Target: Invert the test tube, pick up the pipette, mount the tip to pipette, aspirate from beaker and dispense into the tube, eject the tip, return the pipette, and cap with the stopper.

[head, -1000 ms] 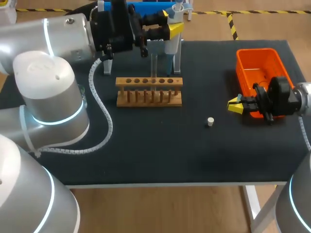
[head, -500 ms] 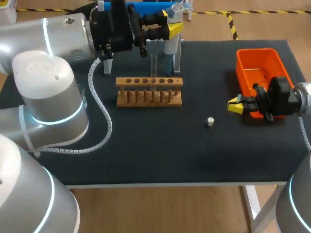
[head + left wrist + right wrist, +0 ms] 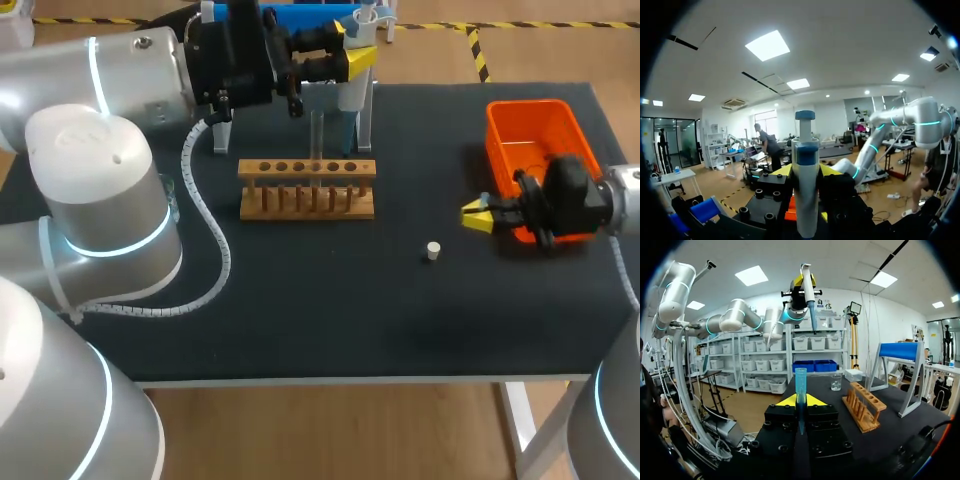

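Observation:
My left gripper (image 3: 356,56) is up at the table's far side, shut on the white and blue pipette (image 3: 350,95), which hangs upright above and behind the wooden rack (image 3: 307,187). In the left wrist view the pipette (image 3: 805,150) stands between the yellow fingertips of that gripper (image 3: 806,172), blue plunger on top. The right wrist view shows my right gripper (image 3: 800,401) shut on a blue pipette tip (image 3: 800,382) standing upright. That gripper (image 3: 477,214) is low over the mat, just left of the orange bin (image 3: 535,140). A small white stopper (image 3: 432,251) lies on the mat, left of and nearer than it.
The blue pipette stand (image 3: 300,18) is at the back, behind the rack (image 3: 864,405). A glass beaker (image 3: 836,381) stands beyond the rack in the right wrist view. My left arm's white elbow (image 3: 100,190) covers the mat's left part.
My right gripper has shifted a little to the left with the pipette tip. The left arm and the pipette have kept still.

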`<state>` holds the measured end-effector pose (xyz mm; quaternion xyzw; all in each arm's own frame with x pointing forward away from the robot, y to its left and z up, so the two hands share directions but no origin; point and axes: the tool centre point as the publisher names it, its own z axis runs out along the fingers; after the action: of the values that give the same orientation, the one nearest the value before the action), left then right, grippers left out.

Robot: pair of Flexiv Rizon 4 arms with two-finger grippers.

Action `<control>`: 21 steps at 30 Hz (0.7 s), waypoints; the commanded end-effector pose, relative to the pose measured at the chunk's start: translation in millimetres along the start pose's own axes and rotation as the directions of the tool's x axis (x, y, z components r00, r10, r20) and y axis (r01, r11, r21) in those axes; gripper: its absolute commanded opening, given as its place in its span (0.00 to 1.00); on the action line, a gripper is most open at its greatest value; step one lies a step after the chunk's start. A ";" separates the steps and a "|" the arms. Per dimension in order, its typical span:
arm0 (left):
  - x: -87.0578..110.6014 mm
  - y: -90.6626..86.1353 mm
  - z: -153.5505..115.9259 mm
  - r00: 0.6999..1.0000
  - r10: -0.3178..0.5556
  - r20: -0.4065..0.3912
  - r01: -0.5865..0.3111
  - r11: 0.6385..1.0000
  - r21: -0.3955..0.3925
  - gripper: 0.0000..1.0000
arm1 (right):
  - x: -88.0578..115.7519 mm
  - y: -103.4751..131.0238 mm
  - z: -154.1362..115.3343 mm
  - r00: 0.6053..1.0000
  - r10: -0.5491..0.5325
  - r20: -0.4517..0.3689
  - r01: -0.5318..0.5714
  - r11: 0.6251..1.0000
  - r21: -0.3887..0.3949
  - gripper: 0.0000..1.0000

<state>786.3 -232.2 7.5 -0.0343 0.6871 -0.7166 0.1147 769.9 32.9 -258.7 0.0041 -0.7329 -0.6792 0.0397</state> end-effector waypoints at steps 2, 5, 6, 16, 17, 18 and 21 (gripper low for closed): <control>-0.9 -0.6 -0.2 1.000 0.000 -0.003 0.000 1.000 -0.001 0.00 | -16.7 4.0 32.0 1.000 0.005 -0.004 -0.005 1.000 0.019 0.00; -0.9 -0.6 -0.2 1.000 0.000 -0.003 0.000 1.000 -0.001 0.00 | -21.8 4.0 46.0 1.000 0.009 -0.007 -0.009 1.000 0.018 0.00; -0.9 -0.6 -0.2 1.000 0.000 -0.003 0.000 1.000 -0.001 0.00 | -23.1 3.9 51.0 1.000 0.012 -0.009 -0.011 1.000 0.015 0.00; -0.9 -0.6 -0.2 1.000 0.000 -0.003 0.000 1.000 -0.001 0.00 | -35.4 6.8 90.0 0.999 0.017 -0.049 -0.017 1.000 0.001 0.00; -0.9 -0.6 -0.2 1.000 0.000 -0.003 0.000 1.000 -0.001 0.00 | -36.5 7.5 92.8 0.998 0.014 -0.055 -0.014 1.000 0.001 0.00; -0.9 -0.6 -0.2 1.000 0.000 -0.003 0.000 1.000 -0.001 0.00 | -37.3 8.1 95.6 0.998 0.012 -0.060 -0.012 1.000 0.002 0.00; -0.9 -0.6 -0.2 1.000 0.000 -0.003 0.000 1.000 -0.001 0.00 | -40.9 11.3 102.5 0.998 0.006 -0.069 -0.006 1.000 0.002 0.00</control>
<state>786.2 -232.2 7.5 -0.0343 0.6872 -0.7166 0.1147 796.6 130.4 -256.7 0.0216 -0.7318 -0.6783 0.0629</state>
